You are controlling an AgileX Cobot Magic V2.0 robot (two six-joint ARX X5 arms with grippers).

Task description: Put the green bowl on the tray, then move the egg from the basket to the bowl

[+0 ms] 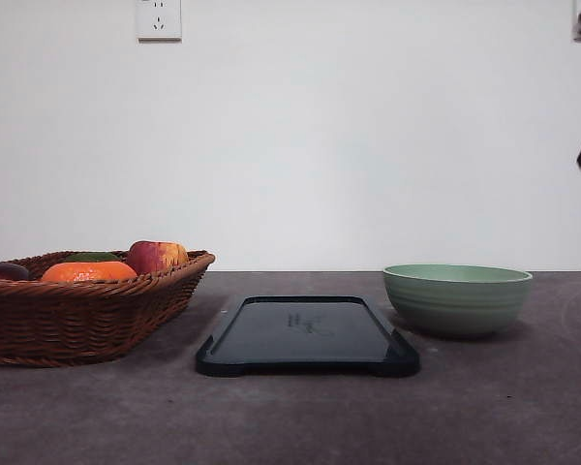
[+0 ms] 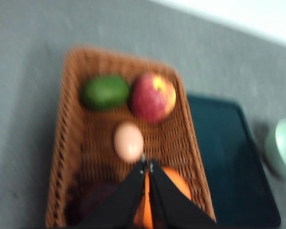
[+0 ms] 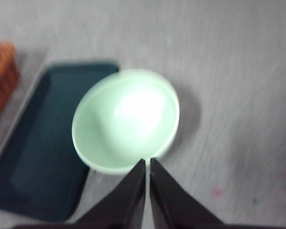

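Surface (image 1: 290,417) of grey matte material is carrying everything, with a white wall rising behind it. Next in size, the basket (image 1: 77,320) is sitting at the left, holding an apple (image 1: 157,256), a tangerine (image 1: 87,272), a green fruit (image 2: 105,91), a dark item at its near end that is too blurred to name, and the egg (image 2: 128,141), which is lying on the weave in the basket's middle, apart from the fruits. The tray (image 1: 308,336) is lying flat just beside the basket, in the centre. The green bowl (image 1: 456,298) is standing upright on the surface to the tray's right, close to it but not on it. The left claw (image 2: 147,164) is hovering short of the basket, its fingers pressed together and gripping nothing. The right claw (image 3: 147,163) is hanging off to the bowl's near right side, likewise closed and holding nothing.
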